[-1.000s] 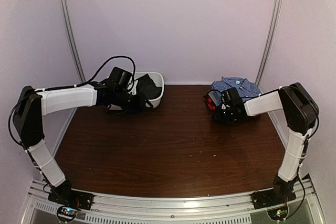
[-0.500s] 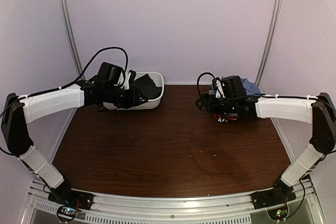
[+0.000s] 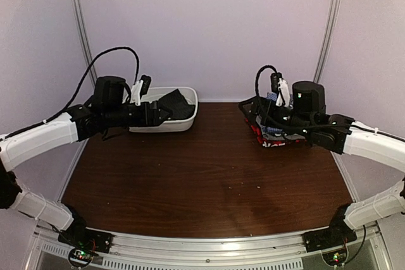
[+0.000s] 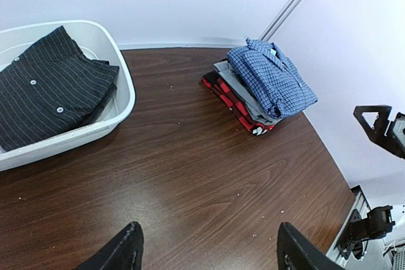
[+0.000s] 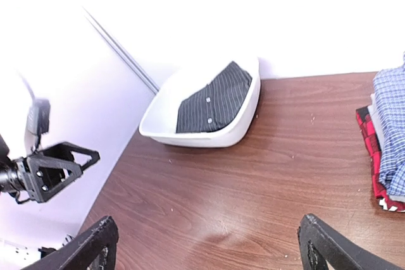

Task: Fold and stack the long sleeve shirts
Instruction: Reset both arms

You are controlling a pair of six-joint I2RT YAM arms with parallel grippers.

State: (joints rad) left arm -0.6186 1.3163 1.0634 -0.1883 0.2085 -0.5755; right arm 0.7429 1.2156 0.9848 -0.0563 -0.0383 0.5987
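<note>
Three look done imo, blue check shirt (image 4: pixel 272 79) on grey shirt (image 4: pixel 240 93) on red plaid shirt (image 4: pixel 240 115) at the tabletop's (image 4: pixel 190 175) far right, the dark pinstriped shirt (image 4: pixel 47 90) in the white basin (image 4: pixel 125 86) isn't stacked yet, and left tool (image 4: pixel 205 245) and right tool (image 5: pixel 209 245) both hang fingers-apart, empty.

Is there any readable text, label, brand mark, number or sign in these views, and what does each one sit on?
No text can be read in any view.
Collar tag on the blue check shirt: a pale patch, too small to read.
Black striped shirt in the white basin: buttons only, no print visible.
Arm bases in the top view: small lit spots, no legible marking.
</note>
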